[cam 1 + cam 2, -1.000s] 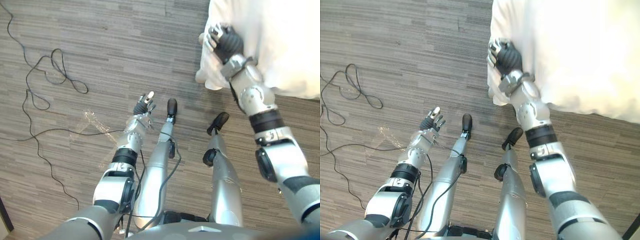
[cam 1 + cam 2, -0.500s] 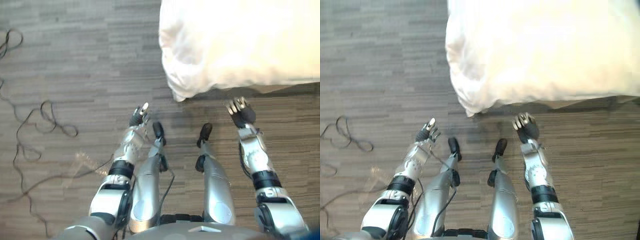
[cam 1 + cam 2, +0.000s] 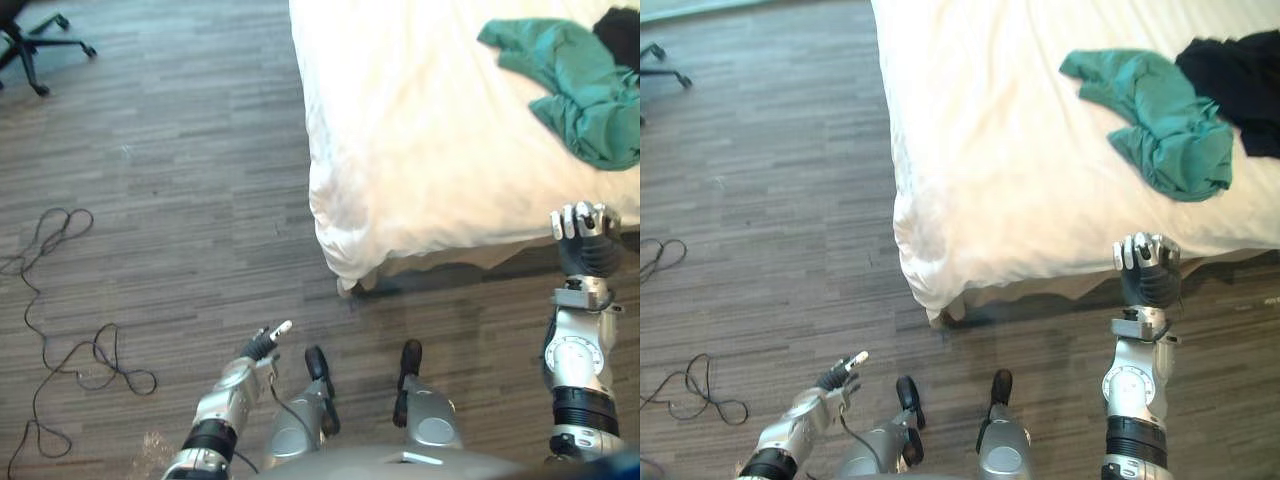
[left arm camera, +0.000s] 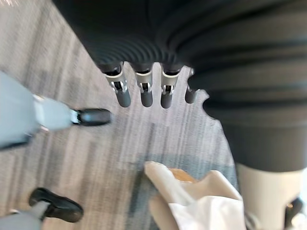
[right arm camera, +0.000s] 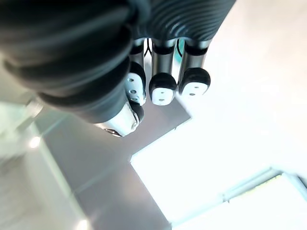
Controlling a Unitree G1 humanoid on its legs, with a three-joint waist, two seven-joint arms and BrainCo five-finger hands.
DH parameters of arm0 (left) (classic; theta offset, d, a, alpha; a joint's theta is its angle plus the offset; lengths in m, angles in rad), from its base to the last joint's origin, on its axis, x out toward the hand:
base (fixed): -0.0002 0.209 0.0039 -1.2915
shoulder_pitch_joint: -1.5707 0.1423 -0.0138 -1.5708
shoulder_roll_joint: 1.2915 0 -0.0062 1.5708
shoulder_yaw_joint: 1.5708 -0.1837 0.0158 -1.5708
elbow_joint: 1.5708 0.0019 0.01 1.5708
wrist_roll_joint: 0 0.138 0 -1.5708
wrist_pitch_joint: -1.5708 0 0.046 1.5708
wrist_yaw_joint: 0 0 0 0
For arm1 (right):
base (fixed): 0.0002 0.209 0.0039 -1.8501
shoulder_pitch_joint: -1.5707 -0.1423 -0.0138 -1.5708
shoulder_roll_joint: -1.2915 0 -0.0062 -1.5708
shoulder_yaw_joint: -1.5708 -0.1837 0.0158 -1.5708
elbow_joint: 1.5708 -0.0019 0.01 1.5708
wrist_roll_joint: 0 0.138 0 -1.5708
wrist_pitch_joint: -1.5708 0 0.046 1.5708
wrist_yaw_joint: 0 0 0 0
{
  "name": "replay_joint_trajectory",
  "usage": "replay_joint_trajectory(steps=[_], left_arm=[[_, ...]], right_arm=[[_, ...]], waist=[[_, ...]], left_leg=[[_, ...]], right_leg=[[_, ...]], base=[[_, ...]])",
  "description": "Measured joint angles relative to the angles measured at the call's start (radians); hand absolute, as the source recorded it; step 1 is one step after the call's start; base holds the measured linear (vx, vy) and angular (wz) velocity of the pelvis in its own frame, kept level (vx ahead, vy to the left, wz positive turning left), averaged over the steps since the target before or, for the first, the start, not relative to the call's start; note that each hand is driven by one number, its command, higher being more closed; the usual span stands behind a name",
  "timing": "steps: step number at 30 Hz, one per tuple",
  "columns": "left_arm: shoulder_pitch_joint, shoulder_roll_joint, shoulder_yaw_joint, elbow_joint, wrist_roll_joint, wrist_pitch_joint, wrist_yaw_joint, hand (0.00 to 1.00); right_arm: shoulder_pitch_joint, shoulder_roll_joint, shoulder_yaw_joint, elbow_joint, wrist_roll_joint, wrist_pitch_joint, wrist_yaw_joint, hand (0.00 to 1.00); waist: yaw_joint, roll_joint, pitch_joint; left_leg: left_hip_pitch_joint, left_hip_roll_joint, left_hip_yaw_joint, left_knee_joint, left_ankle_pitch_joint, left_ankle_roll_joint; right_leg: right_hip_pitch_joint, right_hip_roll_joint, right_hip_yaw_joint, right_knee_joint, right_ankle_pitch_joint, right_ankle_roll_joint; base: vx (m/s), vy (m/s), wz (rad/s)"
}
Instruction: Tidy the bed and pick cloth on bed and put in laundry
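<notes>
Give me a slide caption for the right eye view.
White bed with green cloth and black cloth; right hand near its edge.

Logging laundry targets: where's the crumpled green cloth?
In both eye views the crumpled green cloth lies on the white bed, right side, beside a black garment, beyond the right robot hand.

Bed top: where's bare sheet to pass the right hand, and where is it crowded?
Bare: the white sheet from the bed's left edge to the green cloth. Crowded: far right, where green cloth lies by black cloth.

Matt bedsheet (image 3: 1010,180), soft green cloth (image 3: 1165,125), seemingly wooden floor (image 3: 770,200)
</notes>
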Motion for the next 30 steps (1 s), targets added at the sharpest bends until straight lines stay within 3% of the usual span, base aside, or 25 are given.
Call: replay_joint_trajectory(steps=[2,5,9,11,12,16,17,21,24,28,30], left_arm=[[0.037,-0.011,-0.004,0.011,0.010,-0.008,0.000,0.00],[0.019,-0.025,-0.058,0.073,0.007,-0.042,-0.008,0.00],[-0.107,-0.028,-0.086,0.087,-0.035,-0.111,-0.018,0.00],[-0.251,-0.016,-0.086,0.091,-0.053,-0.161,-0.016,0.00],[-0.288,-0.014,-0.088,0.098,-0.054,-0.170,-0.016,0.00],[-0.510,-0.013,-0.156,0.160,-0.081,-0.203,-0.021,0.00],[-0.559,-0.019,-0.160,0.159,-0.082,-0.207,-0.021,0.00],[-0.687,-0.052,-0.125,0.148,-0.123,-0.207,0.003,0.00],[-0.733,-0.096,-0.048,0.085,-0.169,-0.192,0.041,0.00],[-0.732,-0.118,0.017,0.059,-0.171,-0.145,0.094,0.00],[-0.707,-0.110,0.053,0.030,-0.171,-0.128,0.121,0.00]], right_arm=[[-0.013,-0.007,0.029,-0.018,-0.004,0.071,0.049,1.00],[-0.127,-0.085,0.131,-0.015,-0.045,0.168,0.052,1.00],[-0.480,-0.158,0.232,0.078,-0.050,0.187,-0.015,1.00],[-0.733,-0.191,0.272,0.171,-0.035,0.187,-0.131,1.00],[-0.779,-0.194,0.280,0.202,-0.031,0.187,-0.158,1.00],[-0.948,-0.196,0.289,0.368,0.015,0.164,-0.347,1.00],[-0.960,-0.196,0.288,0.363,0.033,0.128,-0.369,1.00],[-1.009,-0.195,0.284,0.259,0.083,0.042,-0.423,1.00],[-1.010,-0.180,0.267,0.162,0.086,0.021,-0.474,1.00],[-0.925,-0.173,0.235,0.059,0.077,0.007,-0.480,1.00],[-0.825,-0.174,0.218,0.012,0.046,-0.005,-0.456,1.00]], waist=[[0.000,0.007,-0.033],[-0.005,0.048,-0.031],[-0.005,0.091,0.057],[0.010,0.108,0.144],[0.022,0.110,0.152],[0.069,0.122,0.202],[0.077,0.129,0.213],[0.082,0.135,0.218],[0.092,0.130,0.221],[0.087,0.117,0.230],[0.081,0.090,0.234]], left_leg=[[0.001,-0.003,-0.004,-0.012,-0.007,-0.011],[-0.030,-0.018,-0.006,-0.016,-0.004,-0.017],[-0.165,-0.036,-0.020,-0.016,0.013,-0.041],[-0.276,-0.033,-0.056,-0.012,0.068,-0.053],[-0.307,-0.028,-0.058,-0.012,0.088,-0.049],[-0.459,-0.012,-0.070,-0.011,0.160,0.012],[-0.491,-0.013,-0.080,-0.011,0.167,0.018],[-0.582,-0.013,-0.076,-0.011,0.176,0.016],[-0.625,-0.006,-0.048,-0.011,0.166,0.005],[-0.632,0.010,-0.014,-0.011,0.166,0.005],[-0.630,0.031,0.004,0.013,0.155,0.004]], right_leg=[[-0.001,-0.002,-0.003,-0.009,-0.007,0.005],[-0.031,-0.020,-0.001,-0.014,0.012,0.004],[-0.175,-0.035,0.007,-0.014,0.063,-0.007],[-0.267,-0.024,0.012,-0.045,0.120,-0.024],[-0.297,-0.015,0.015,-0.048,0.135,-0.029],[-0.448,0.010,0.022,-0.047,0.175,-0.058],[-0.482,0.010,0.024,-0.047,0.181,-0.058],[-0.576,0.009,0.037,-0.047,0.196,-0.059],[-0.652,0.009,0.069,-0.007,0.188,-0.062],[-0.680,0.015,0.085,0.020,0.174,-0.068],[-0.681,0.028,0.092,0.035,0.163,-0.076]], base=[[-0.04,0.033,0.05],[-0.08,0.052,-0.01],[-0.14,0.049,-0.01],[-0.16,-0.011,0.14],[-0.18,-0.065,0.03],[-0.10,-0.060,-0.01],[-0.04,-0.018,0.05],[-0.02,0.035,0.01],[0.01,0.062,-0.16],[0.05,0.061,-0.18],[0.05,0.030,-0.18]])
